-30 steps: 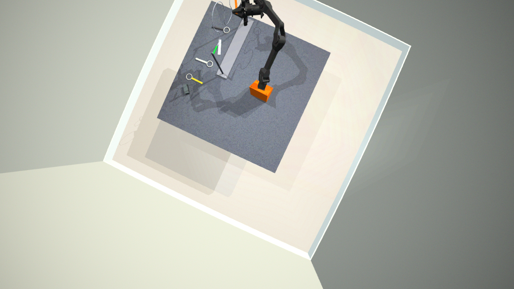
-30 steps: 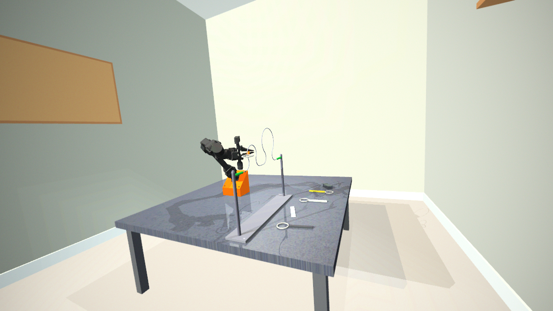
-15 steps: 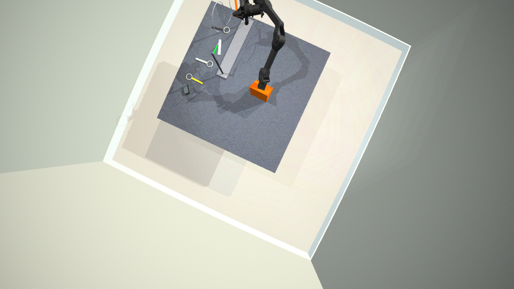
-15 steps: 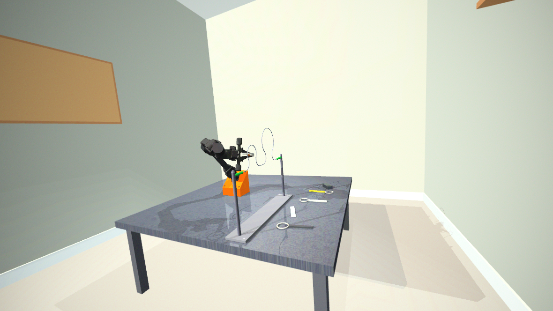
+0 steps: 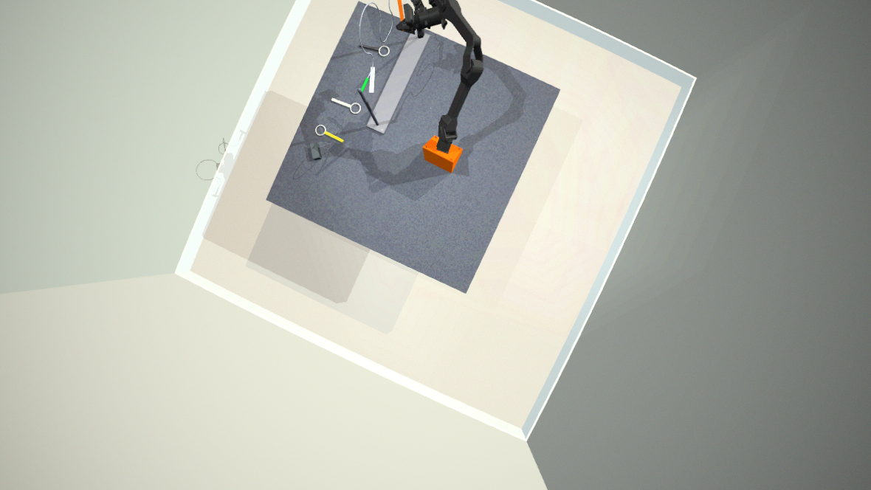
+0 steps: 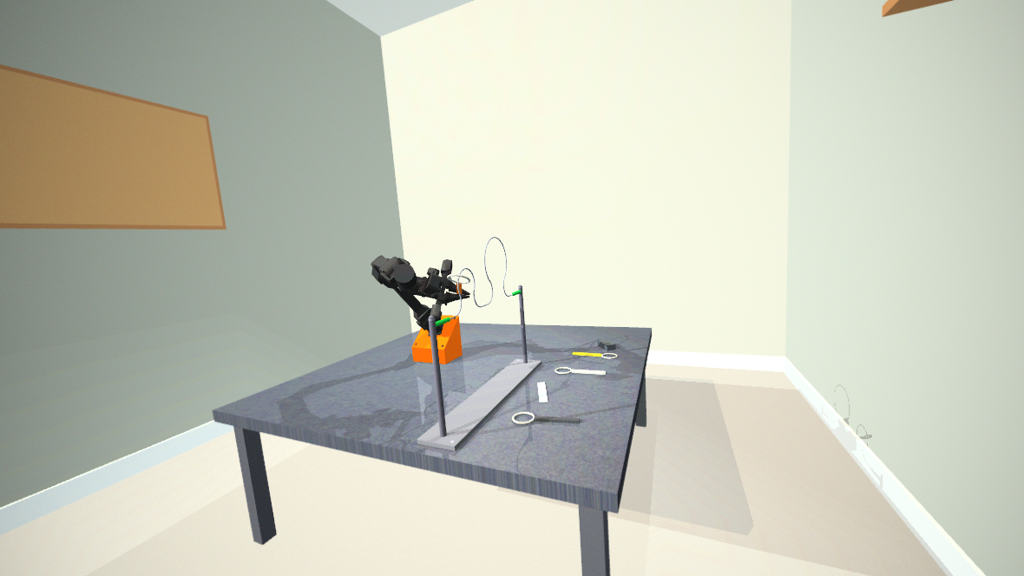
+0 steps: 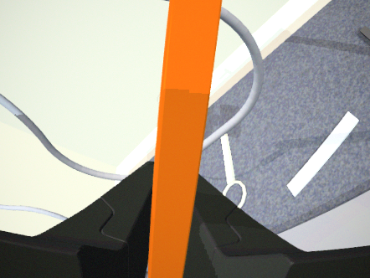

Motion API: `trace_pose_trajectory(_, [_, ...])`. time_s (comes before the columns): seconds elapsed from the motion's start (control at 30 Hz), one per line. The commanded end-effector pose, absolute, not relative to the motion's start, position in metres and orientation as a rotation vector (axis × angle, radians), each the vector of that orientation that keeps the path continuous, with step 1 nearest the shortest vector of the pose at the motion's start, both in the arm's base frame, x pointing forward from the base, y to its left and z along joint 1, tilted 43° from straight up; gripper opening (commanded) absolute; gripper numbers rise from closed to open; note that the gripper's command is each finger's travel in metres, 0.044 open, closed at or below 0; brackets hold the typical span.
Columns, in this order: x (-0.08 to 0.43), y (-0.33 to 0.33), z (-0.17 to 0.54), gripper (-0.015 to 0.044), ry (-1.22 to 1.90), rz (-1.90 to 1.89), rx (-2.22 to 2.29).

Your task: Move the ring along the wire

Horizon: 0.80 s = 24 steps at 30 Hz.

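Observation:
My gripper is shut on the orange handle. The pale ring is above the handle and appears to surround the rising grey wire near the nearer post in the exterior view; its clearance is too small to tell. The ring is outside the other two views. The grey wire loops onward to the far green part beside the far post. The near green part joins the near post.
Both posts stand on a grey base strip. Beside it lie a dark-handled ring tool, a white-handled one, a yellow-handled one, a white block and a small dark box.

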<state>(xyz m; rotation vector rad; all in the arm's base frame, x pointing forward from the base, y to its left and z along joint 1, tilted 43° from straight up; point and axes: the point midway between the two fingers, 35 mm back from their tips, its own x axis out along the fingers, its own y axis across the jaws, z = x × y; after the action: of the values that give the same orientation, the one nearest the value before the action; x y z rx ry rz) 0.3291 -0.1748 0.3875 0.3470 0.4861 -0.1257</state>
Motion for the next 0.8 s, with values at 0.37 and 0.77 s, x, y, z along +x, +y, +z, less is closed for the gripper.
trace_pose_trajectory(0.37, [0.324,-0.199,0.385,-0.015,0.518,-0.226,-0.008])
trace_pose_trajectory(0.77, [0.321,-0.217,0.388,-0.015,0.534,-0.299,-0.273])
